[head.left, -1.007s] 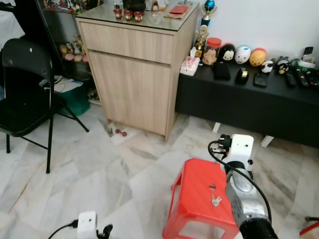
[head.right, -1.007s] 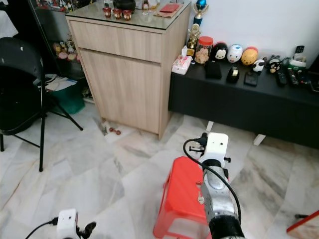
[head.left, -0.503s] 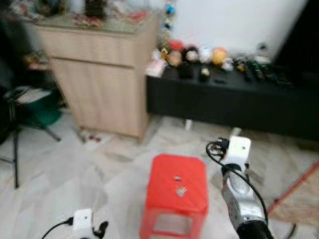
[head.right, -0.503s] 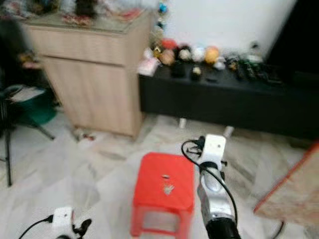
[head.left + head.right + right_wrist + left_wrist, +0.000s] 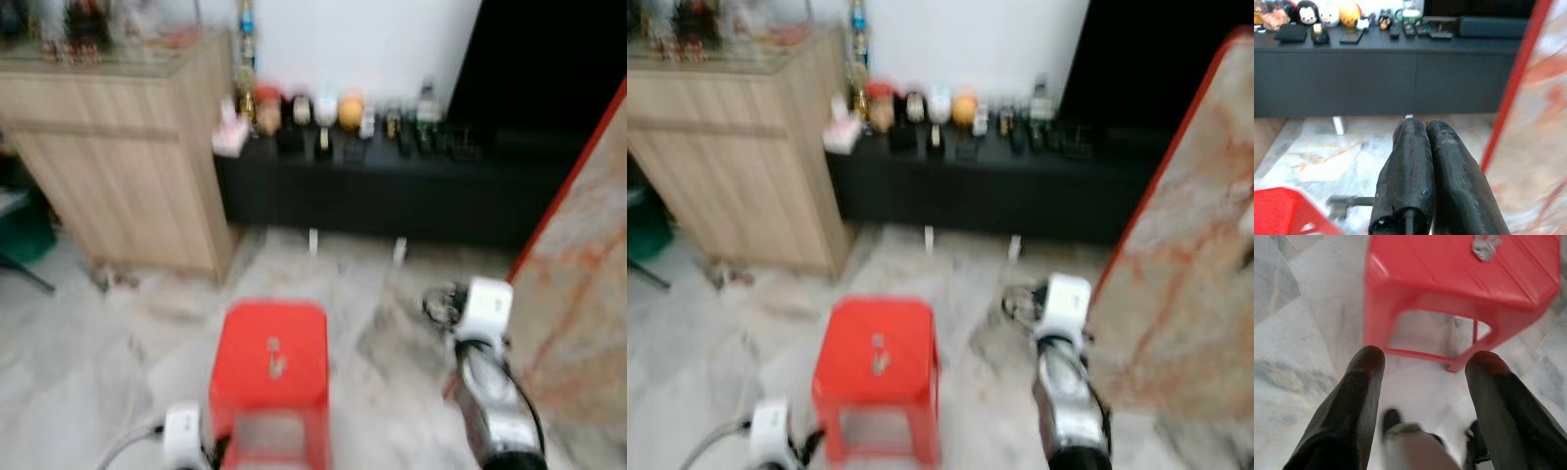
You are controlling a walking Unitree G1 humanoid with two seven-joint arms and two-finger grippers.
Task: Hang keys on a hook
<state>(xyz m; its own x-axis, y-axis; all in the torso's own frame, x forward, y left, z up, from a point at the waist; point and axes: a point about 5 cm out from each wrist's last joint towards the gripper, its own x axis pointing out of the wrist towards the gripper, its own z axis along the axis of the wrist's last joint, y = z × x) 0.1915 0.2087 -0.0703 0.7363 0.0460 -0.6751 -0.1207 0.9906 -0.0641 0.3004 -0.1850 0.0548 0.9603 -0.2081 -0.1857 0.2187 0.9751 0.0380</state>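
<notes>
A small bunch of silver keys (image 5: 274, 360) lies on top of a red plastic stool (image 5: 269, 377) on the marble floor, low and left of centre in the blurred eye views. In the left wrist view my left gripper (image 5: 1426, 357) hangs open just in front of the stool, with the keys (image 5: 1486, 246) beyond its black fingers (image 5: 1359, 396) and nothing between them. My right arm (image 5: 487, 392) hangs to the right of the stool. My right gripper (image 5: 1425, 128) is shut on nothing and faces the black bench.
A light wooden cabinet (image 5: 108, 147) stands at the back left. A low black bench (image 5: 372, 191) with small toys and remotes runs along the white wall. A red-edged marbled panel (image 5: 578, 294) leans close on the right. Open floor surrounds the stool.
The camera has swung to the right, so the stool and cabinet sit further left in view and the marbled panel has come in. Both arms hang as before.
</notes>
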